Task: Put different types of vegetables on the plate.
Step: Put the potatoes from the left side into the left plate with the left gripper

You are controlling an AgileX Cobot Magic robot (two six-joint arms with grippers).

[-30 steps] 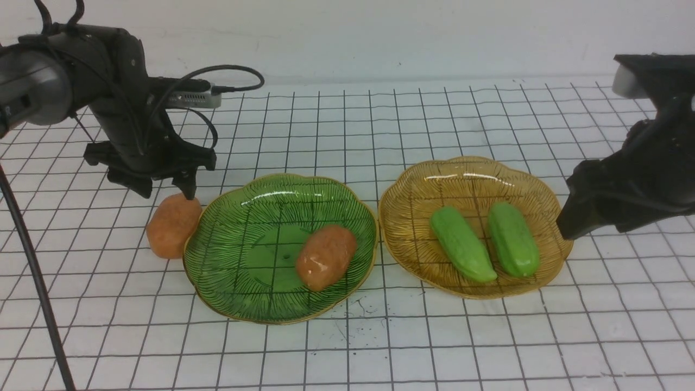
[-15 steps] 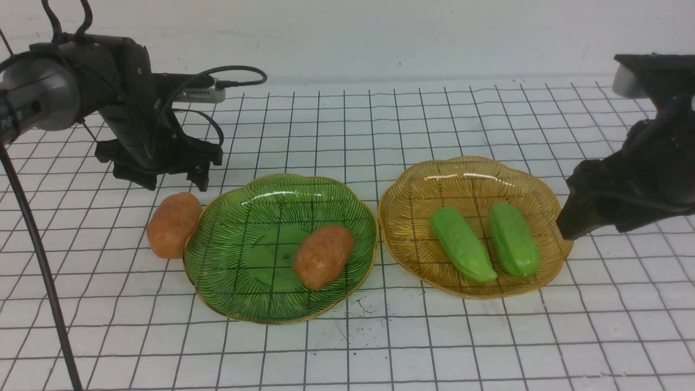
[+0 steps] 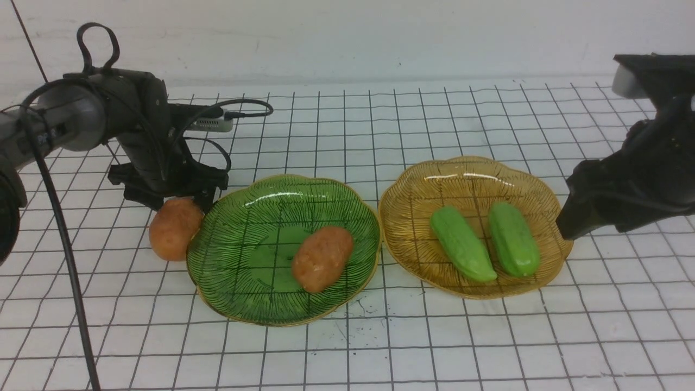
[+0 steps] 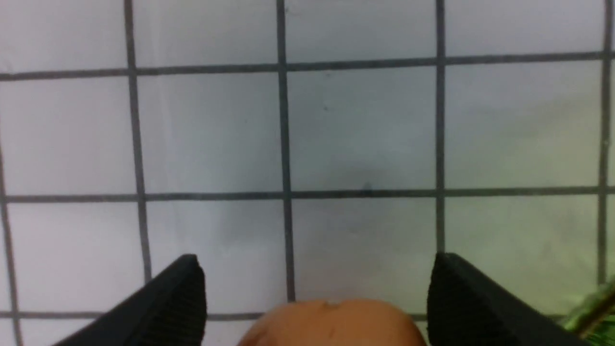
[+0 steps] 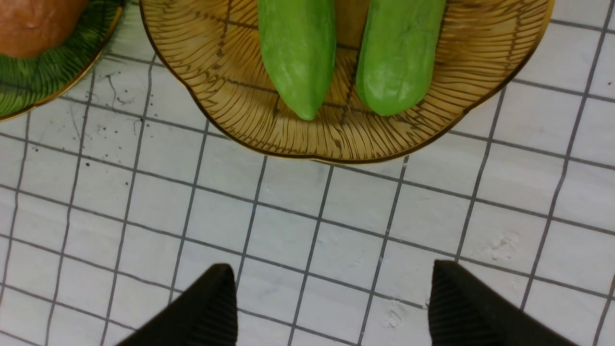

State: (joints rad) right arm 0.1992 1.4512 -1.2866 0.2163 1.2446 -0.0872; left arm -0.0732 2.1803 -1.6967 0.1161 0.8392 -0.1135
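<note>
One orange-brown potato (image 3: 174, 231) lies on the table against the left rim of the green plate (image 3: 244, 293). My left gripper (image 3: 182, 198) is open and stands over its far end, a finger on each side. In the left wrist view the potato top (image 4: 331, 324) shows between the fingers (image 4: 178, 302), apart from both. A second potato (image 3: 322, 259) lies on the green plate. Two light green cucumbers (image 3: 462, 243) (image 3: 513, 239) lie side by side on the amber plate (image 3: 472, 174). My right gripper (image 3: 564, 228) is open and empty at that plate's right edge (image 5: 330, 265).
The table is a white sheet with a black grid. A black cable (image 3: 59, 233) hangs down at the left front. In the right wrist view the cucumbers (image 5: 298, 53) (image 5: 399, 53), the amber plate (image 5: 240, 120) and a corner of the green plate (image 5: 43, 81) show.
My left gripper rose off the potato, then came forward and down around its far end. The potato turned a little and the green plate shifted slightly right. The right arm has not moved.
</note>
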